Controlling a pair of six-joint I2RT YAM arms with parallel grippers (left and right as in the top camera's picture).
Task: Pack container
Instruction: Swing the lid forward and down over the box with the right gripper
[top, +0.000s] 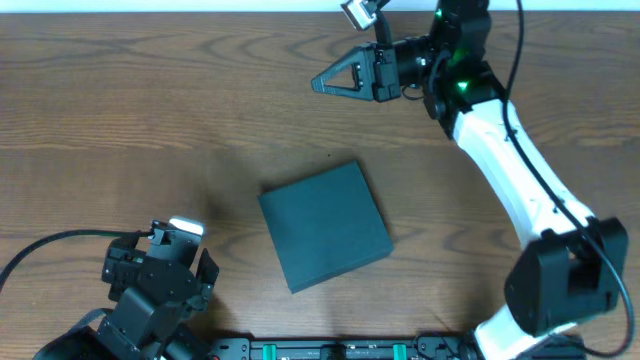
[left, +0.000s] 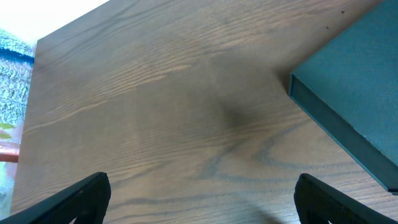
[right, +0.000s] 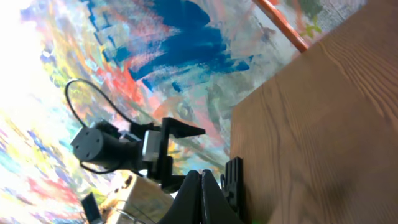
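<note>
matte dark green square container (top: 325, 225) on woodgrain table (top: 150, 120)

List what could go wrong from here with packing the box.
1. The box lies shut and skewed on the smooth table; prying at it one-handed may just slide it.
2. The right gripper is shut and far off by the table's far edge, so nothing steadies the box.
3. The left gripper, open, has a box corner ahead to one side; a straight approach may knock that corner.
</note>
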